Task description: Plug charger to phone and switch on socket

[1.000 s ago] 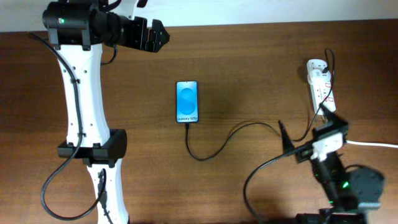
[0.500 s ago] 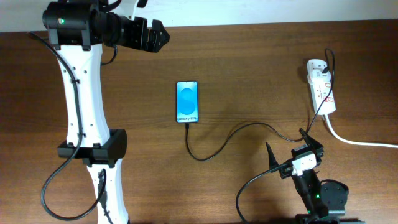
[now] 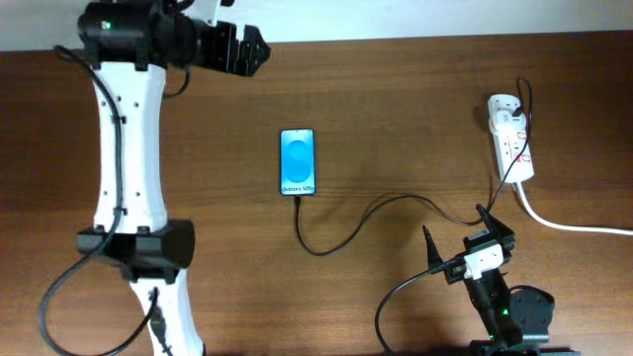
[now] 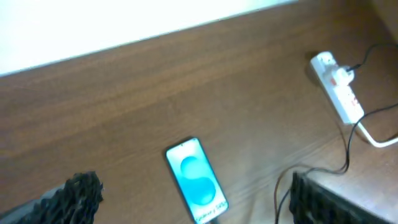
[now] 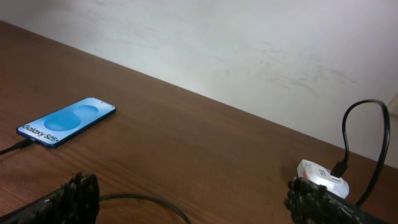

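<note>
The phone (image 3: 299, 162) lies flat mid-table, its screen lit blue. The thin black charger cable (image 3: 341, 237) meets the phone's near end and loops right towards the white socket strip (image 3: 511, 133) at the far right. The white plug (image 3: 521, 119) sits in the strip. My left gripper (image 3: 259, 51) is open and empty, high at the back left. In the left wrist view (image 4: 193, 183) the phone (image 4: 196, 180) lies below it. My right gripper (image 3: 457, 225) is open and empty near the front edge, beside the cable. The right wrist view shows the phone (image 5: 67, 121), the cable (image 5: 149, 204) and the socket (image 5: 320, 177).
The thick white mains cord (image 3: 564, 225) runs from the strip off the right edge. A pale wall (image 5: 249, 43) stands behind the table's back edge. The left arm's white links (image 3: 124, 168) span the table's left side.
My right gripper has come down near the front edge of the table. The left arm's lower links have shifted a little to the left.
</note>
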